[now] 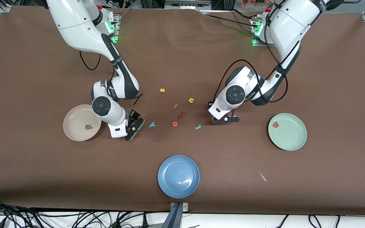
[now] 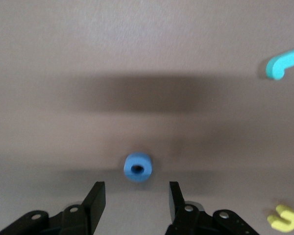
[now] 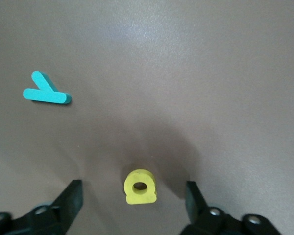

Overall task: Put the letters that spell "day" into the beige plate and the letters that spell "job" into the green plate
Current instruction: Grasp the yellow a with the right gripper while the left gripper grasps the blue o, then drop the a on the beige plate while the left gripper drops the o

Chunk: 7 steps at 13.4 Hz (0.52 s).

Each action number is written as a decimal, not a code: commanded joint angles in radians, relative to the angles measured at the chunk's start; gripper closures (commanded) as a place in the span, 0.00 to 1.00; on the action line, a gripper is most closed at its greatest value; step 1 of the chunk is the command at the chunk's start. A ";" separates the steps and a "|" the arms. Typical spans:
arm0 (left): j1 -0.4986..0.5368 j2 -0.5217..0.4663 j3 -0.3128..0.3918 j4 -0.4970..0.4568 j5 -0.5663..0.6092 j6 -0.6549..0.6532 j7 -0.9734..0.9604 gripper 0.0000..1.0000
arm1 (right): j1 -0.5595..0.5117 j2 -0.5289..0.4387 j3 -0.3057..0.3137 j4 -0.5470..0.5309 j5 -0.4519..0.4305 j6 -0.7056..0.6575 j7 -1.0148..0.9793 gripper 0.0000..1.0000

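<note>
The left gripper (image 2: 134, 198) is low over the table between the letter cluster and the green plate (image 1: 293, 139). Its fingers (image 2: 94, 200) stand apart with nothing between them; the blue o (image 2: 137, 167) lies flat on the table just ahead of the fingertips, centred on the gap and not touched. The teal j (image 1: 198, 127) lies close by, a little nearer the front camera, and the yellow n (image 1: 191, 100) is also near.

The right gripper (image 3: 132, 200) is low over the table beside the beige plate (image 1: 74, 133). Its fingers (image 3: 71, 198) are spread wide and empty; the yellow a (image 3: 140, 186) lies on the table between them, touching neither. The teal y (image 1: 152, 124) lies a short way off toward the cluster.

The beige plate holds the olive d (image 1: 88, 127). The green plate holds the red b (image 1: 275, 124) near its rim. A blue plate (image 1: 178, 176) sits nearer the front camera, midway along the table.

Between the two grippers lie a yellow s (image 1: 162, 90), a salmon f (image 1: 176, 106), an orange e (image 1: 175, 123) and two small reddish pieces (image 1: 182, 114) whose shapes cannot be read. None of these lies between either gripper and its letter.
</note>
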 commanded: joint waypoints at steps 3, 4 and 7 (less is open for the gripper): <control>0.000 0.023 0.007 -0.002 0.036 0.050 -0.024 0.42 | 0.003 0.021 0.001 0.024 -0.013 0.005 -0.016 0.74; -0.001 0.032 0.007 -0.003 0.036 0.069 -0.024 0.42 | 0.003 0.024 0.001 0.025 -0.011 0.006 -0.014 0.85; 0.003 0.040 0.007 -0.003 0.036 0.069 -0.024 0.74 | -0.004 0.014 -0.004 0.071 0.007 -0.045 -0.003 0.98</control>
